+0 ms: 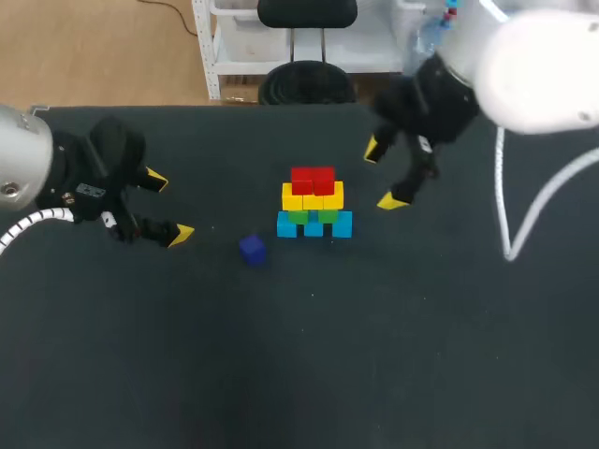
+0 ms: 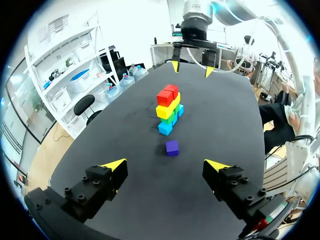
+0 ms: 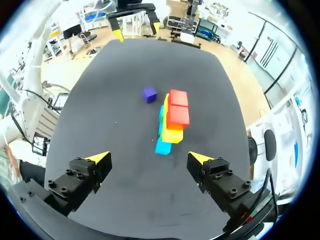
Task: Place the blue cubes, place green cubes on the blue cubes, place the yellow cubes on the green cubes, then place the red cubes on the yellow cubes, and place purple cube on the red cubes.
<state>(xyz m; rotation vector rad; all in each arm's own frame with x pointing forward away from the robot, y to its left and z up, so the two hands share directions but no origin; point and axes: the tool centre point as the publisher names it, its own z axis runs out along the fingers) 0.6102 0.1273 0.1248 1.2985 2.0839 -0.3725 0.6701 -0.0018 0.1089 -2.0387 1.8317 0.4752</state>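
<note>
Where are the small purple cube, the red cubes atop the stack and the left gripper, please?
small purple cube (image 1: 252, 249), head view, on its top face.
red cubes (image 1: 313, 181), head view, middle of the pair.
left gripper (image 1: 168, 207), head view, midway between its fingertips.

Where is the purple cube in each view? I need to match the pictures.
Head view: purple cube lies left of the cube stack, apart from it.
Left wrist view: purple cube ahead of the left gripper, short of the stack.
Right wrist view: purple cube ahead of the right gripper, beside the stack.
Shared landmark: the cube stack.
</note>
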